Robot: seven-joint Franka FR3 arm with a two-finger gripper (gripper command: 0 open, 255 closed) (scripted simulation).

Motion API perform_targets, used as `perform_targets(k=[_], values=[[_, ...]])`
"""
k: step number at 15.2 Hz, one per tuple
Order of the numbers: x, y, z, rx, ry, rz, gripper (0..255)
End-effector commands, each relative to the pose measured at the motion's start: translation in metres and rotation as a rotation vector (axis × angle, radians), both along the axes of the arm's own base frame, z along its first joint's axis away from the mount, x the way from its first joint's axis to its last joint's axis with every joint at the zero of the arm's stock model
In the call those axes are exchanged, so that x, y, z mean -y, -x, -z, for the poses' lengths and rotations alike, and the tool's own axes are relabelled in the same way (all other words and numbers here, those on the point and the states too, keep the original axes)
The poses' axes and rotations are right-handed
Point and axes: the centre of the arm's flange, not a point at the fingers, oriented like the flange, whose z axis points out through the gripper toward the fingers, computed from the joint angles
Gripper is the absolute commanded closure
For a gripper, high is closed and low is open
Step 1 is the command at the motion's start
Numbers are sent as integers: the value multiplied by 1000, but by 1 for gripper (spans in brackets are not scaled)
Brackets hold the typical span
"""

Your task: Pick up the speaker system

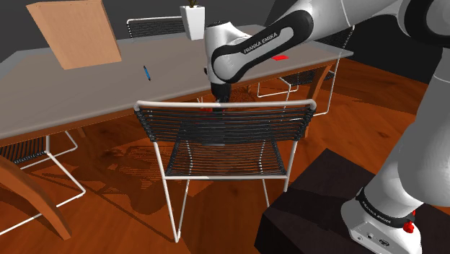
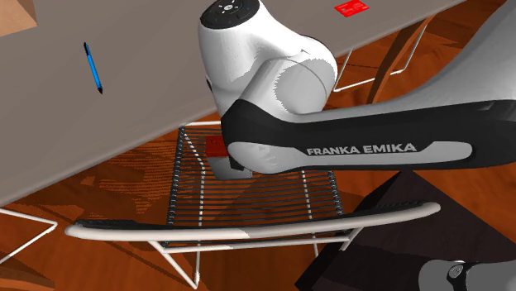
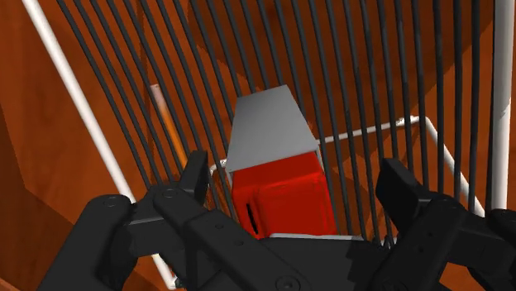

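The speaker system (image 3: 281, 194) is a small box with a red body and a grey upper part, lying on the black wire seat of a white-framed chair (image 1: 223, 137). My gripper (image 3: 296, 186) hangs just above it and is open, one black finger on each side of the red body, neither touching it. In the shoulder view the gripper (image 1: 218, 97) sits low behind the chair's backrest, with a sliver of the red speaker system (image 1: 208, 108) beside it. The second exterior view shows the speaker system (image 2: 217, 149) on the seat, partly hidden by my arm.
The chair is tucked against a long grey table (image 1: 86, 101) holding a blue pen (image 1: 146, 73), a wooden board (image 1: 76, 32), a red card (image 2: 352, 9) and a white pot (image 1: 192, 22). Other wire chairs (image 1: 36, 155) stand around. The dark stand (image 1: 324, 209) is at lower right.
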Motion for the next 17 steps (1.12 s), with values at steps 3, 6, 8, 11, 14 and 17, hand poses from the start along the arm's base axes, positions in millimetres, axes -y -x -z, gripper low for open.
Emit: perform_targets(k=[3, 6, 8, 11, 14, 17], values=[[5, -7, 12, 9, -3, 5, 255], [6, -8, 11, 9, -3, 5, 255], [5, -6, 11, 9, -3, 5, 255], [4, -5, 11, 7, -4, 5, 255], [4, -5, -5, 7, -4, 5, 255], [4, -5, -20, 7, -4, 5, 255]])
